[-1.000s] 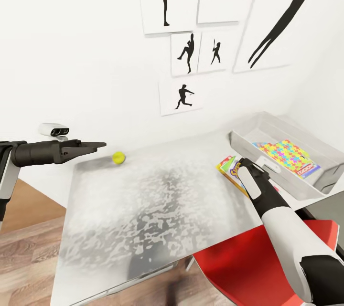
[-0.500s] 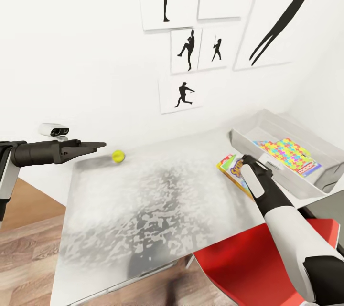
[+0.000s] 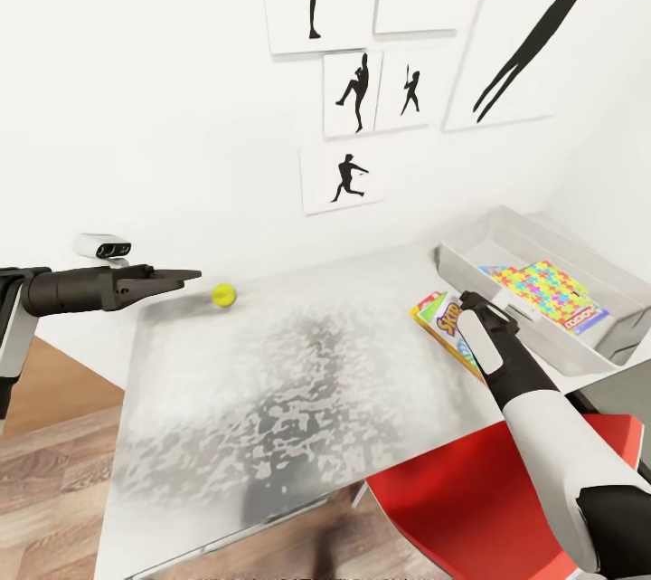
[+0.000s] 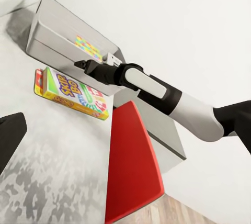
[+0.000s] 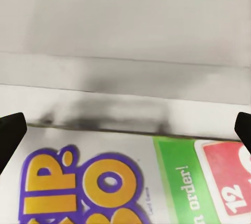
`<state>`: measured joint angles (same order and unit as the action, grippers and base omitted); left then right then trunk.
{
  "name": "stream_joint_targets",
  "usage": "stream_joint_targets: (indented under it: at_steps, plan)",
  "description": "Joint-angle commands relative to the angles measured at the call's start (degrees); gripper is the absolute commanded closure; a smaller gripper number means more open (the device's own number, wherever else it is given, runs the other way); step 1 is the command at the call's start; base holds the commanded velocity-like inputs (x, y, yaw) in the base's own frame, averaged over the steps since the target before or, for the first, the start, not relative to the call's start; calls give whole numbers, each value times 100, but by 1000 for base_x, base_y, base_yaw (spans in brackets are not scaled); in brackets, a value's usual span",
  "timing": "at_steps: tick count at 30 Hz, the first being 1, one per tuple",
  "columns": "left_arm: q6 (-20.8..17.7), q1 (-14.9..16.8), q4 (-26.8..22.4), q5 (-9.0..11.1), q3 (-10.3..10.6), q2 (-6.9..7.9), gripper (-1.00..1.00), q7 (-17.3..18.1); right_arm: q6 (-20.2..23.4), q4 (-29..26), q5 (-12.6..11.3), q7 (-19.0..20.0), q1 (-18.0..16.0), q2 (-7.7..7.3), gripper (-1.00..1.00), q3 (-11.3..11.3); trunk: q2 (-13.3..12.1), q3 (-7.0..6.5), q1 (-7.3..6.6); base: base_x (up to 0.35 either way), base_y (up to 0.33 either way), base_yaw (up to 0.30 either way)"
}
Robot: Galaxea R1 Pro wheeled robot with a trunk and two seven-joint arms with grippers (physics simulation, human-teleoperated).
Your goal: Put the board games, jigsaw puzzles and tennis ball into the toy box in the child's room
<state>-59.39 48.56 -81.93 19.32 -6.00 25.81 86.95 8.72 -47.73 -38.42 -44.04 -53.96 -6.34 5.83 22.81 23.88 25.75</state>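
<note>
At centre right of the head view, my right gripper [image 3: 470,301] hangs spread wide over the Skip-Bo box [image 3: 440,323], which lies on the counter [image 3: 289,399] beside the toy box [image 3: 542,290]; my right wrist view shows its lettering. My left gripper [image 3: 185,275], spread wide open, points toward the tennis ball [image 3: 224,295].

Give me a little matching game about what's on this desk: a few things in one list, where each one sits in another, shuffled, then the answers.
Things:
1. tennis ball
2. jigsaw puzzle
3. Skip-Bo box
4. red chair

Places:
A. inside the toy box
B. on the table, just outside the toy box, under the right end effector
C. at the table's near edge, under the right arm
D. on the table, just ahead of the left end effector

Pairs: 1-D, 2-A, 3-B, 4-C
</note>
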Motion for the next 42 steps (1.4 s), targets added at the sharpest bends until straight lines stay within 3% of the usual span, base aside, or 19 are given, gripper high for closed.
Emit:
stream_joint_targets:
  at_steps: [1, 29, 36, 42]
  plan:
    - [-61, 4, 0, 1, 2, 2, -100, 19, 42, -9, -17, -44, -7, -8, -100, 28, 11, 17, 3, 0, 0, 0]
    - [-61, -1, -1, -24, 11, 3, -100, 15, 22, -9, -27, -59, -78, -17, -100, 16, 11, 272, 3, 0, 0, 0]
    - [-61, -4, 0, -20, 3, 5, -100, 15, 31, -9, -31, -54, -71, -4, -100, -313, 11, 292, 3, 0, 0, 0]
    - [-61, -4, 1, -16, 2, 4, -100, 15, 37, -9, -32, -59, -76, -11, -100, -366, 11, 293, 3, 0, 0, 0]
